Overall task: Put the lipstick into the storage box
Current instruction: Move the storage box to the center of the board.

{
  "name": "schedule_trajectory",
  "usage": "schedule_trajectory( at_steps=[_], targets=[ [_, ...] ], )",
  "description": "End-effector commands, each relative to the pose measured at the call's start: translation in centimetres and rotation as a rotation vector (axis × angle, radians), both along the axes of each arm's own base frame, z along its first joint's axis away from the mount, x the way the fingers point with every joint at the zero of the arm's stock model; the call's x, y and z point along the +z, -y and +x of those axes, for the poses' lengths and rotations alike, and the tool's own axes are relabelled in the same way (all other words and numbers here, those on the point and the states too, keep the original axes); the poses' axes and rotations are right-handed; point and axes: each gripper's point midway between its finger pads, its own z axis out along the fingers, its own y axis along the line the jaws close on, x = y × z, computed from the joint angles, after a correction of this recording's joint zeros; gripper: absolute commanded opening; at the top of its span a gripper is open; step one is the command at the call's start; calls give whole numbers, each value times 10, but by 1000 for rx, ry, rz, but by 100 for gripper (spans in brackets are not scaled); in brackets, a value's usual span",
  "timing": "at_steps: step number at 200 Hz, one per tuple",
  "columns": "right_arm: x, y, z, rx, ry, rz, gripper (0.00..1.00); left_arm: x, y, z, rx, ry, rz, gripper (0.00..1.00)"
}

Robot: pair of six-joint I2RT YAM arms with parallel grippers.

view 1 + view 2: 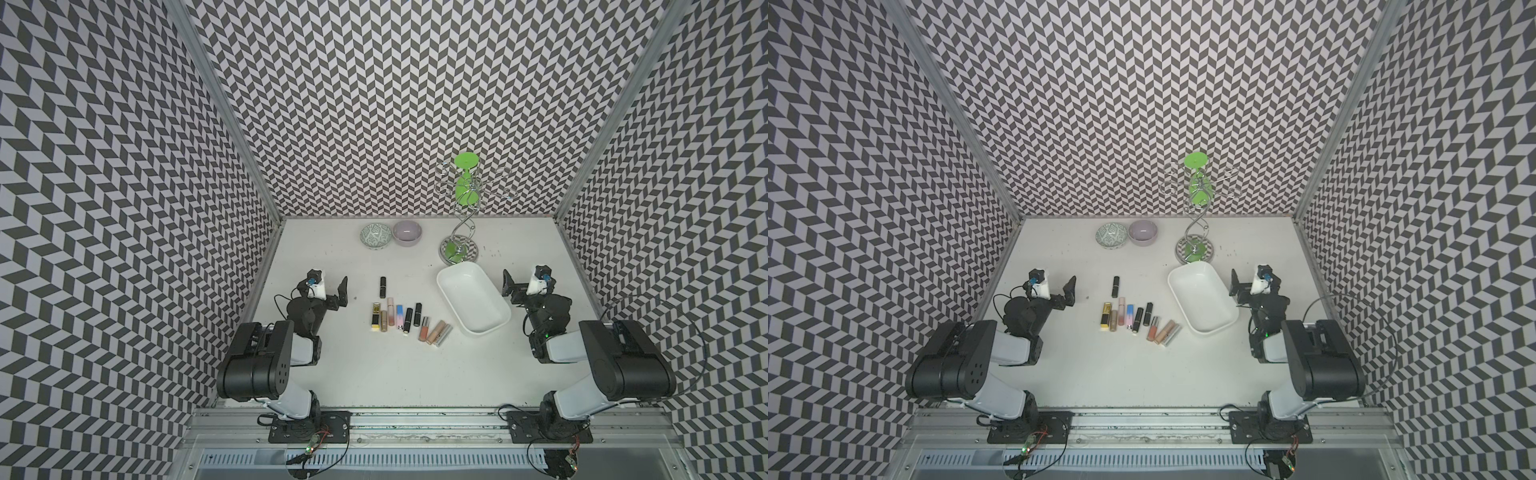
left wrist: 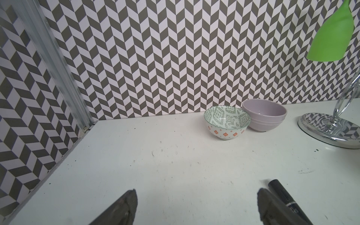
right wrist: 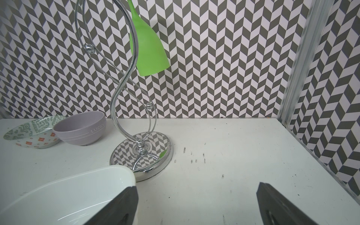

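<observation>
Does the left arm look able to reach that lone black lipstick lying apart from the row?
Probably yes. The black lipstick lies right beside the open left claw, with nothing standing between them, so moving sideways, tipping the claw downward and lowering it should do.

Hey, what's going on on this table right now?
Nothing is being handled yet. Both arms have open jaws: the left gripper is near a lone black lipstick, and the right gripper is beside the white storage box, which is empty. A row of lipsticks lies on the table between the arms, none picked up. A green-patterned bowl and a lilac bowl stand at the back.
</observation>
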Motion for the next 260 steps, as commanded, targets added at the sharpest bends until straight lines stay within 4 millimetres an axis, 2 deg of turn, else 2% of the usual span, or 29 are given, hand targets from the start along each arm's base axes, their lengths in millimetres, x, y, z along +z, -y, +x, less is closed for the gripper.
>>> schedule_trajectory(
  at_steps=[1, 65, 111, 132, 153, 162, 188, 223, 237, 260],
  targets=[
    [8, -1, -1, -1, 40, 1, 100, 10, -1, 2, -2, 40, 8, 99],
    [7, -2, -1, 14, 31, -1, 100, 11, -3, 1, -6, 54, -2, 99],
    [18, 26, 5, -150, 11, 57, 100, 22, -19, 3, 66, 54, -45, 99],
    [13, 38, 20, -234, -109, 113, 100, 25, -30, 16, 88, -3, -90, 99],
    [11, 49, 35, -325, -257, 222, 100, 17, -34, 31, 103, -137, -141, 99],
    [17, 48, 40, -327, -267, 258, 100, 17, -34, 33, 111, -169, -180, 99],
    [33, 46, 41, -329, -259, 344, 99, 36, -30, 30, 99, -163, -249, 99],
    [35, 30, 46, -265, -303, 477, 100, 40, -29, 33, 134, -317, -379, 99],
    [36, 14, 54, -181, -345, 489, 100, 41, -18, 31, 87, -391, -441, 99],
    [32, -12, 67, -73, -483, 530, 97, 37, 21, 16, -69, -526, -539, 99]
  ],
)
